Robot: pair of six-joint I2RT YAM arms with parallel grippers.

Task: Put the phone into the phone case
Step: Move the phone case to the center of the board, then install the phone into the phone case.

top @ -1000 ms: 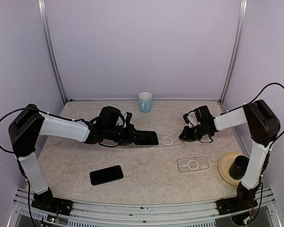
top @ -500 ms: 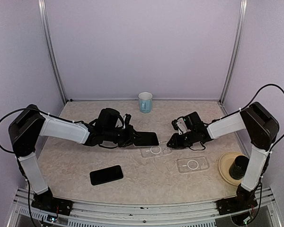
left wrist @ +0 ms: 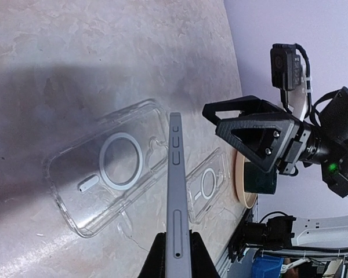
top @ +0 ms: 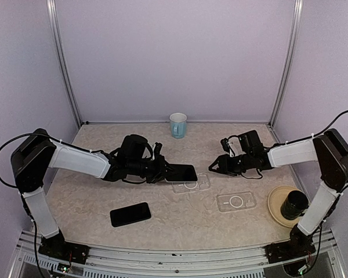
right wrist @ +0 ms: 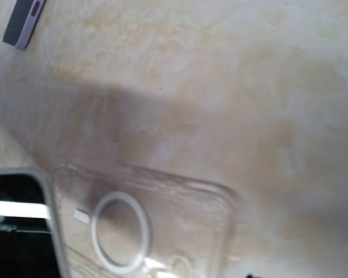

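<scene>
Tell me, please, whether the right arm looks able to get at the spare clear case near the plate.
Probably yes. The spare case lies flat near the right gripper, whose jaws stand open and empty; nothing lies between them, and the plate sits off to one side.

The phone (top: 181,172) is a slim slab with a dark screen and a pale grey frame; the left wrist view shows side buttons along its edge. It is held screen up and roughly level above the surface, pinched at its 9 o'clock end by the closed left claw (top: 167,172), its free end pointing to 3 o'clock. The phone case (top: 190,184) is clear, with rounded corners and a white ring and short bar. It lies flat at the phone's 5 o'clock, partly under it; contact cannot be told.
</scene>
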